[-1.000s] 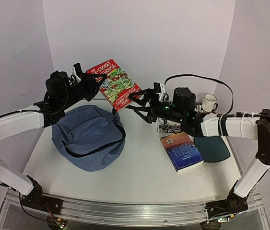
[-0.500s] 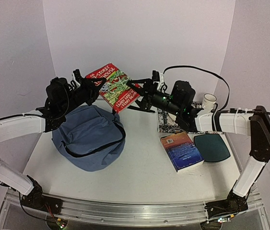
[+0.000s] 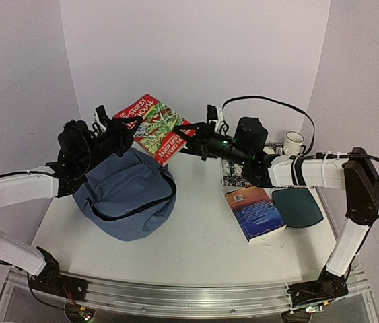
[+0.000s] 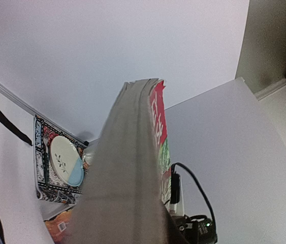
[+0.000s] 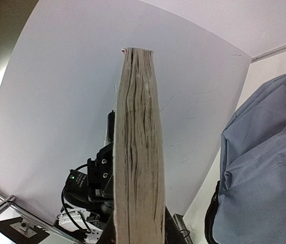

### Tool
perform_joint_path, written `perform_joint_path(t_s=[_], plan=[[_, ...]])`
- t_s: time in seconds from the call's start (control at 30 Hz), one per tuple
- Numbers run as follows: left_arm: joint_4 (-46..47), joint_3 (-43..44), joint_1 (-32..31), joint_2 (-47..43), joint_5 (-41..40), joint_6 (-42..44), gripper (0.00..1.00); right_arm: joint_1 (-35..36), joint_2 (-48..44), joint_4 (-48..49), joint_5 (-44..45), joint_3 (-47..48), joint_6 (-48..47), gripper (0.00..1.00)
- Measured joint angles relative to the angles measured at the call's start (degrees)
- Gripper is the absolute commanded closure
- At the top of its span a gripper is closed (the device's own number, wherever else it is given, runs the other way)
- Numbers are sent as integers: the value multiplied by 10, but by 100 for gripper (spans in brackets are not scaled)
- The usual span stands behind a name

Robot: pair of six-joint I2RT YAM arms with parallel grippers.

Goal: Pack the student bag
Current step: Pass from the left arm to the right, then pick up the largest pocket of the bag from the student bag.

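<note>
Holds the red book tilted just above the student bag, with left fingers closed on the edge over the bag and right fingers closed on the edge away from it.

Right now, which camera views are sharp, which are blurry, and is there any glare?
Top external view: evenly lit and sharp, soft shadow beneath the student bag, no glare. Left wrist view: the red book is so close its page edge blurs. Right wrist view: the pages look crisper; the wall edges bow.
</note>
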Motion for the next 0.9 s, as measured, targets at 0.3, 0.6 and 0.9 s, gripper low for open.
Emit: perform_joint_path(t_s=[0.3,0.6,0.9], plan=[[-114,-31,6,-47,2,164,31,-39,-9,-16,5,-29,-8,100],[-425,85,7,-34,21,417,25,-83,-80,-100,32,-74,-35,100],[-640,153,-38,32,20,552,23,-92,-115,-141,41,-110,-50,100]])
